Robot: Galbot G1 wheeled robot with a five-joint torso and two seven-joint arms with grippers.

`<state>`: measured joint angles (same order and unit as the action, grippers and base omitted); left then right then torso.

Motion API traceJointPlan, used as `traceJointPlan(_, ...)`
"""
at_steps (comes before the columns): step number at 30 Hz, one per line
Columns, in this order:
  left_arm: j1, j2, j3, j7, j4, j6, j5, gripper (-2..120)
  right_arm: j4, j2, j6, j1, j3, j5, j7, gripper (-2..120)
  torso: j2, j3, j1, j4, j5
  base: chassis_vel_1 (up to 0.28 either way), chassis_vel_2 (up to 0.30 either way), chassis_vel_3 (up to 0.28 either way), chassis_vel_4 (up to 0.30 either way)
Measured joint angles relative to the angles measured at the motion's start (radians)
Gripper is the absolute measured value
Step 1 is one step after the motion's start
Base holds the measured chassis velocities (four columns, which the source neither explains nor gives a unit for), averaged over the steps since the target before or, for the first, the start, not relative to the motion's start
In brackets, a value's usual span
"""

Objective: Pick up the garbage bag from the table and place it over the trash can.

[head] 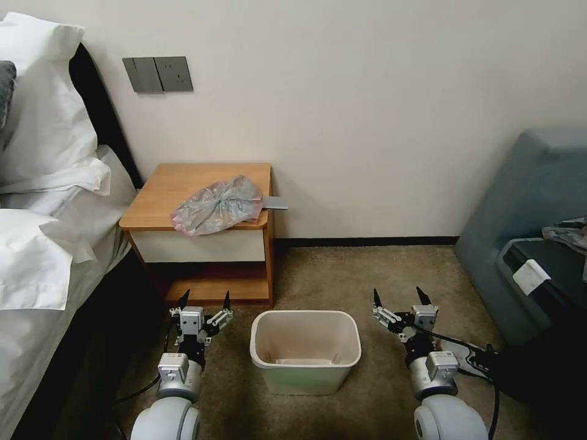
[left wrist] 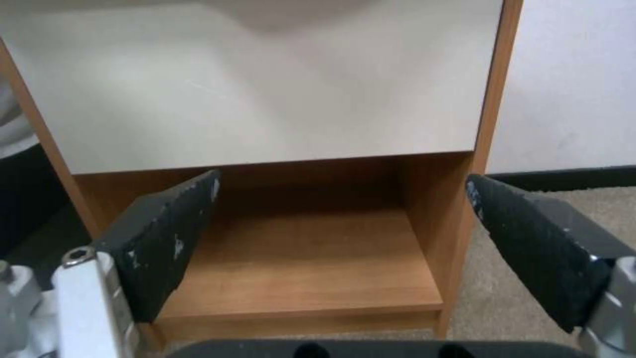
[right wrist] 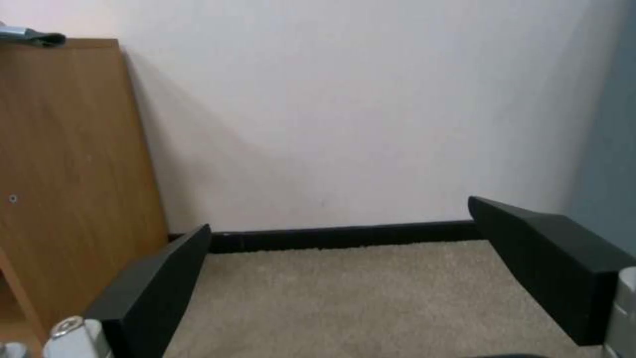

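On table [head: 165, 189] front edge, garbage bag [head: 217, 205]; trash can [head: 306, 349] below.

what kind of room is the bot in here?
Most likely a hotel bedroom. A bed with white pillows stands beside a wooden nightstand, the floor is carpeted, and a small trash can sits on it. Both grippers, left and right, are open and point forward.
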<state>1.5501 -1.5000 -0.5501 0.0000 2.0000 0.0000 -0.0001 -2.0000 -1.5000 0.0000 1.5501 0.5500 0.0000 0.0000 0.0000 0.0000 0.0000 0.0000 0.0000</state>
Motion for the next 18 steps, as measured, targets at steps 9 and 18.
traceJointPlan(9, 0.000, 0.000, 0.000, 0.000, 0.000, 0.000, 0.000, 98, 0.000, 0.000, 0.000, 0.000, 0.000, 0.000, 0.000, 100, 0.000, 0.000, 0.000, 0.0000, 0.0000, 0.000, 0.000, 0.000, 0.000)
traceJointPlan(18, 0.000, 0.000, 0.000, 0.000, 0.000, 0.000, 0.000, 98, 0.000, 0.000, 0.000, 0.000, 0.000, 0.000, 0.000, 100, 0.000, 0.000, 0.000, 0.0000, 0.0000, 0.000, 0.000, 0.000, 0.000)
